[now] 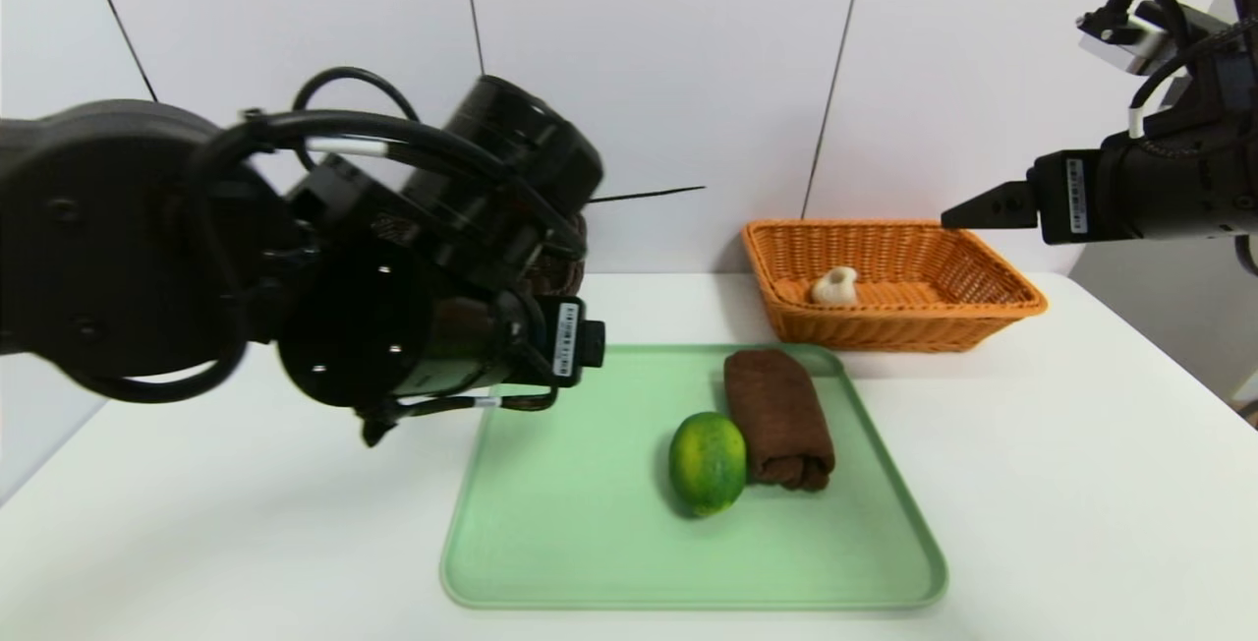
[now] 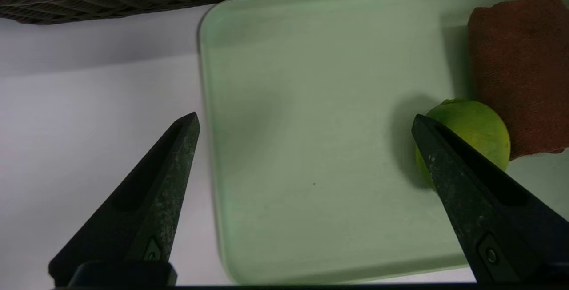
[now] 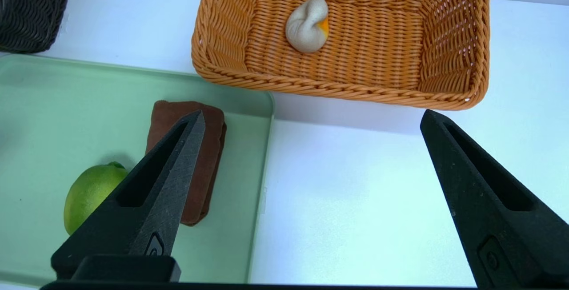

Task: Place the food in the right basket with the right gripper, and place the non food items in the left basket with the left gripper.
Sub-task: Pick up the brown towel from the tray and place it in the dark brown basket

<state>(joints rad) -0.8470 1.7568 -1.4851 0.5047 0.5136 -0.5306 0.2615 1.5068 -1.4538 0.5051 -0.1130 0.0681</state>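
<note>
On the green tray (image 1: 590,543), a lime (image 1: 707,462) touches a rolled brown towel (image 1: 779,417). Above the tray's left side hovers the left gripper (image 2: 306,121), spread wide, empty. Farther back, the right gripper (image 3: 313,118), equally wide and empty, hangs before the orange basket (image 1: 983,321) holding a dumpling (image 1: 833,285).

White table and green tray before a panelled wall

A pale green tray (image 1: 550,543) with rounded corners and a low raised rim lies flat on the white table (image 1: 1081,484), nearer the front edge than the back and about midway between the side edges. Behind the table's back edge stands a white wall (image 1: 668,51) of flat panels, parted by thin dark seams that run slantwise up from the table.
</note>
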